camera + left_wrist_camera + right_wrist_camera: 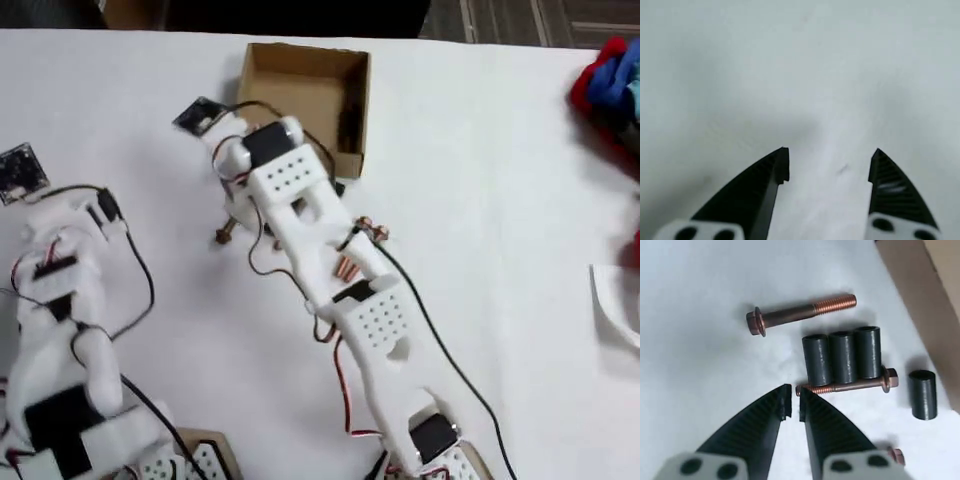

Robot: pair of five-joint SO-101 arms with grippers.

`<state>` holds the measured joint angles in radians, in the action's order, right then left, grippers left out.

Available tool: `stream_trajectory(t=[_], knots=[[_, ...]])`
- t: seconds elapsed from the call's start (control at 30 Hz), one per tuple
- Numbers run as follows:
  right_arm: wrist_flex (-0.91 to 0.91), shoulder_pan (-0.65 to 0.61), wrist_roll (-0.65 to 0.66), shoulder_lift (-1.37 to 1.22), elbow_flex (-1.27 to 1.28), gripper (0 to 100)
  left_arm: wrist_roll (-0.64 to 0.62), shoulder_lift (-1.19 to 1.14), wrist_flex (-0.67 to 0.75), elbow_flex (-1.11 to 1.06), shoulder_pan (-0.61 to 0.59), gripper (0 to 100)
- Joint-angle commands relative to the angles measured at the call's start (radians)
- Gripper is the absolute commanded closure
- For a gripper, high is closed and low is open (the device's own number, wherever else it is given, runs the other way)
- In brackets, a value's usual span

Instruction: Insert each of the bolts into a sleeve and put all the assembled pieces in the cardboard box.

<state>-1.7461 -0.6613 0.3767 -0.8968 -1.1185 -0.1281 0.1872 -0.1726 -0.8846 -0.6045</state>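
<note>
My right gripper hangs low over the white table, its fingers drawn together with only a thin gap. The threaded tip of a copper bolt lies right at the fingertips. That bolt rests against three black sleeves lying side by side. A second bolt lies alone beyond them, a fourth sleeve lies apart near the cardboard box, and another bolt head peeks out beside the finger. My left gripper stands open over bare table. In the high view the box sits behind the right arm.
Copper bolts poke out beside and under the right arm, one more to its left. The left arm stays folded at the table's left side. Red and blue cloth lies at the far right edge.
</note>
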Motion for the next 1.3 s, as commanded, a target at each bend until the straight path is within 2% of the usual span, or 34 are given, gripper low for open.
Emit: stream_trajectory(t=[0.0,0.13,0.53,0.77,0.87,1.07,1.27], knots=[[-0.022,-0.010,0.066,0.007,-0.006,97.5,0.002,-0.066,-0.097,0.142,-0.021,73],[-0.010,-0.002,0.098,-0.088,-0.028,97.5,0.002,-0.112,-0.152,0.200,-0.025,73],[-0.002,0.012,0.147,-0.325,-0.229,97.4,0.002,-0.115,-0.160,0.203,-0.021,73],[-0.002,0.010,0.166,-0.343,-0.327,97.4,0.002,-0.115,-0.160,0.203,-0.020,73],[-0.002,0.008,0.216,-0.346,-0.327,97.4,0.002,-0.115,-0.160,0.203,-0.020,73],[-0.002,0.013,0.222,-0.344,-0.322,97.3,0.002,-0.115,-0.160,0.203,-0.020,73],[-0.010,0.002,0.218,-0.334,-0.330,90.6,0.002,-0.115,-0.160,0.203,-0.020,73]])
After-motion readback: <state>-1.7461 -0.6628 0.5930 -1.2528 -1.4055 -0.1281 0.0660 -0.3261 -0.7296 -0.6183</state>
